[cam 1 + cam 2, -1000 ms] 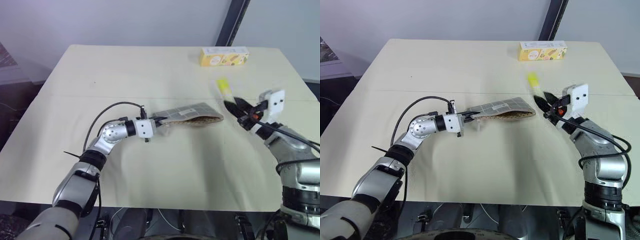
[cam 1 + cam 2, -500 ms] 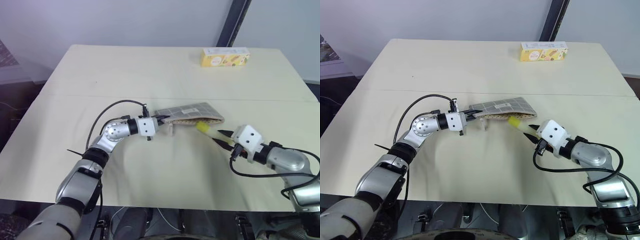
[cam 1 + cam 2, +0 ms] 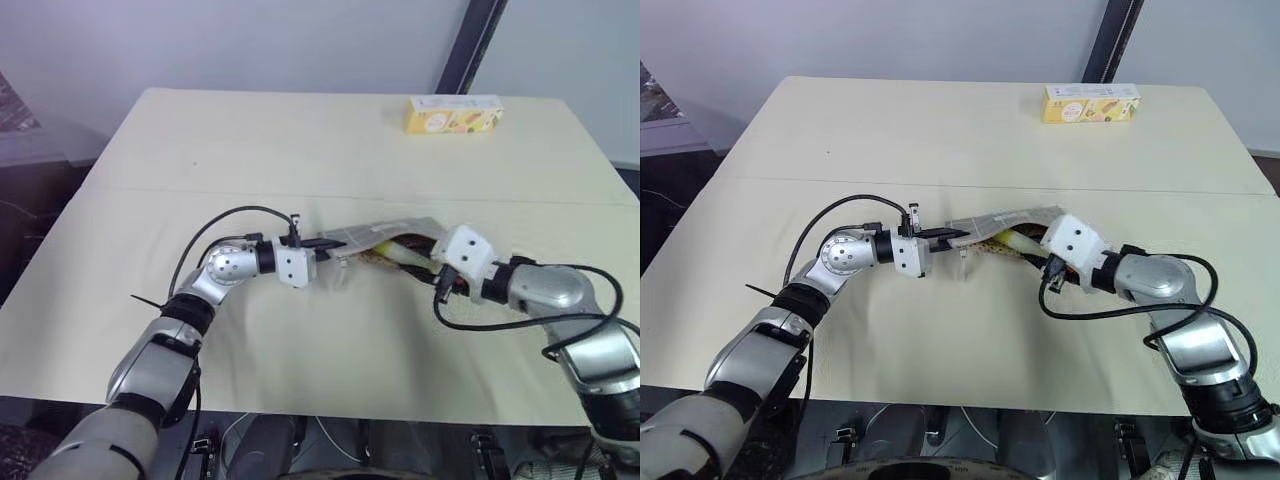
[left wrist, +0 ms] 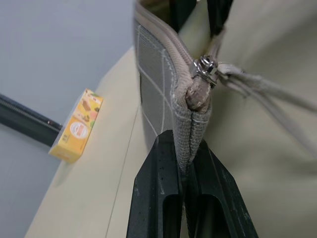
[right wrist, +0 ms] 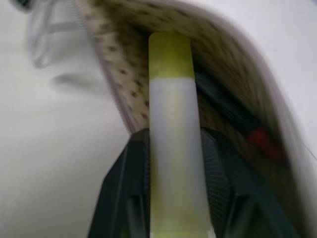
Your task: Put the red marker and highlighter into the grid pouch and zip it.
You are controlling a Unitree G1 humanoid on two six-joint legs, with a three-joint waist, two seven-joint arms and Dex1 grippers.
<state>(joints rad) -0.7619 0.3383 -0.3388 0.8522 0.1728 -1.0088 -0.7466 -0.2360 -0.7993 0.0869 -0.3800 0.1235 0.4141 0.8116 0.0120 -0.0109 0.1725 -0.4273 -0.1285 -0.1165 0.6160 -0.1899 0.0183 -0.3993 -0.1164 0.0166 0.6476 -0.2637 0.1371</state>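
Now we have the left gripper (image 4: 190,191) clamped tight on the end of the flat grey fabric grid pouch (image 3: 385,235), right by the zip pull, lifting that edge off the cream table (image 3: 300,150) so the mouth gapes. Our right gripper (image 5: 173,173) is closed around the stubby pale-yellow highlighter (image 5: 172,129), its brighter yellow cap poked into the pouch's speckled lining. Inside the pouch, beside the highlighter, we catch a dark barrel with a red end, the red marker (image 5: 260,139). Far back on the table sits a yellow printed carton (image 3: 453,113), well apart from the action.
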